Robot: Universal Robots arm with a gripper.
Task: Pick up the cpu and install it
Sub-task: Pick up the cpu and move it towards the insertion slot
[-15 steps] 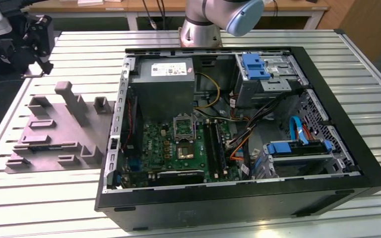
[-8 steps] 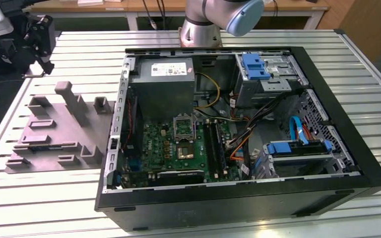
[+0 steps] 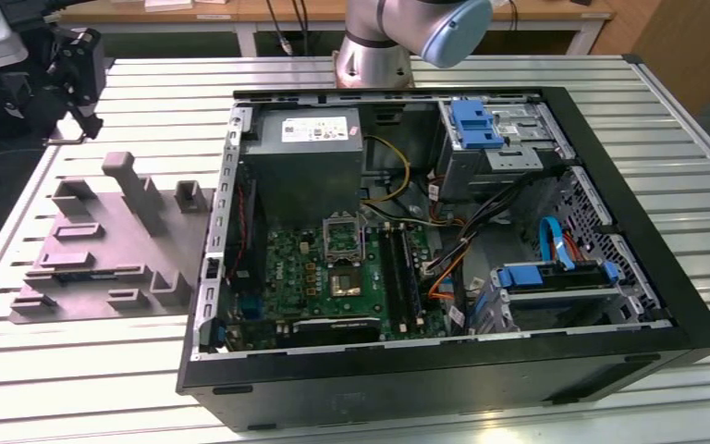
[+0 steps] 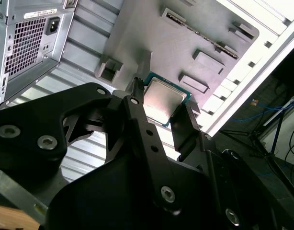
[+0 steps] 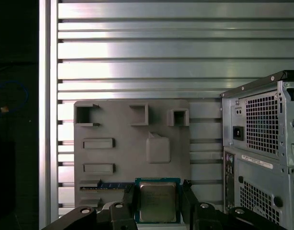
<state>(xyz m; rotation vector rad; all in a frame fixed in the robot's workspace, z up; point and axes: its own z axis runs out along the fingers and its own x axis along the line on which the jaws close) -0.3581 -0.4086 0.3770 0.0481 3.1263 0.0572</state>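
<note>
My gripper point(image 3: 78, 102) hangs above the far left corner of the table in the exterior view, over the far end of the grey holder plate point(image 3: 108, 240). In both wrist views the black fingers point(image 5: 129, 197) are shut on the cpu point(image 5: 157, 201), a small square chip with a silvery top and green rim. The cpu point(image 4: 163, 98) sits lifted well above the holder plate point(image 4: 195, 43), between the gripper point(image 4: 161, 109) fingers. The open computer case point(image 3: 627, 277) lies in the middle of the table, with its green motherboard point(image 3: 312, 277) facing up.
Inside the case are a grey power-supply box point(image 3: 306, 157), black memory sticks point(image 3: 398, 268), bundled cables point(image 3: 479, 231) and blue drive brackets point(image 3: 553, 273). The case's rear panel point(image 5: 262, 143) stands beside the holder plate point(image 5: 132, 143). The table point(image 3: 84, 370) is slatted aluminium.
</note>
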